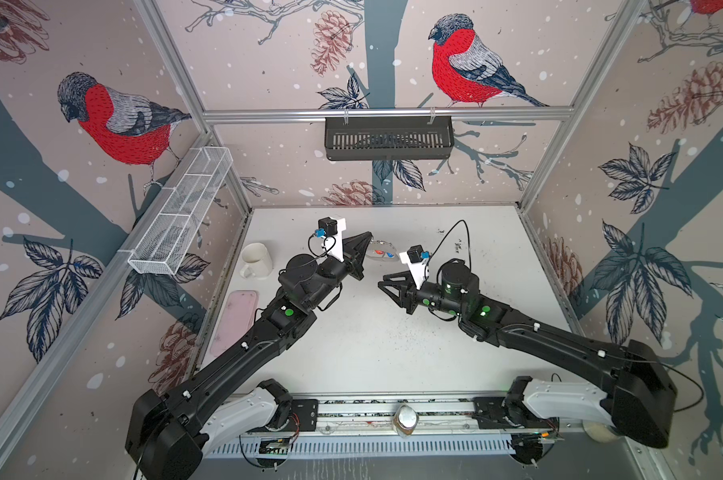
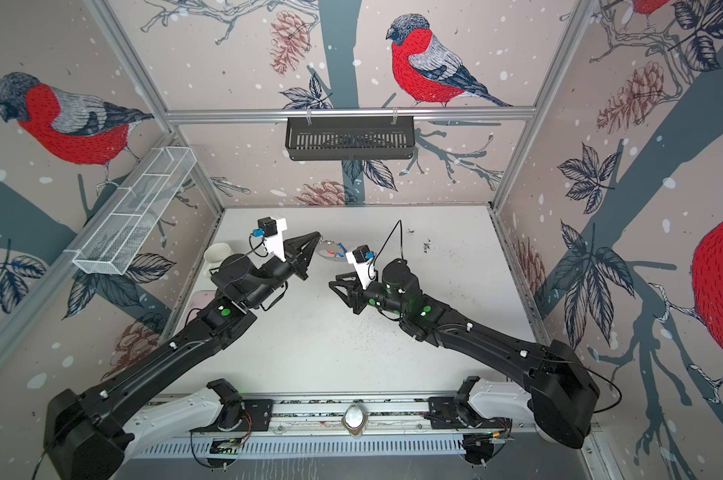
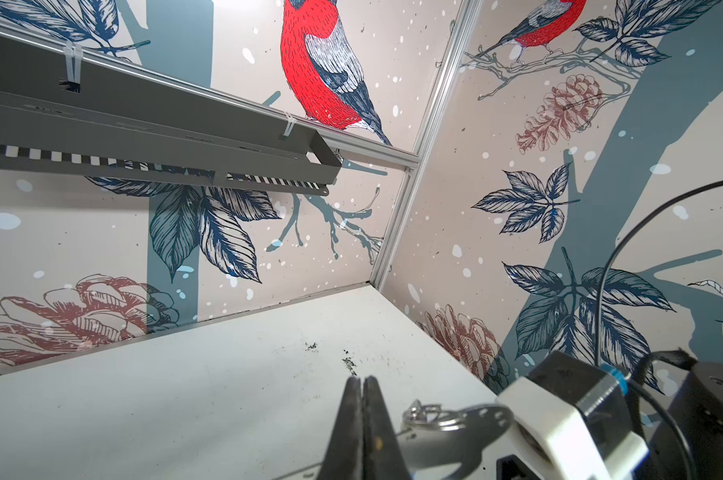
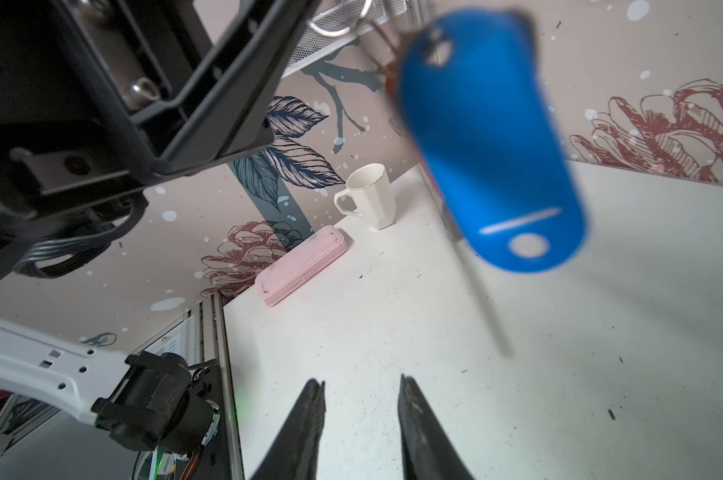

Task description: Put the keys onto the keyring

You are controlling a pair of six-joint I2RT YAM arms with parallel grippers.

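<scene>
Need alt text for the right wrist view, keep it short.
A blurred blue key tag fills much of the view, close to the camera and in the air above the white table. The right gripper is open with nothing between its fingers. A white mug and a pink case sit at the table's edge by the wall.

No text can be read anywhere, the keys included.
</scene>
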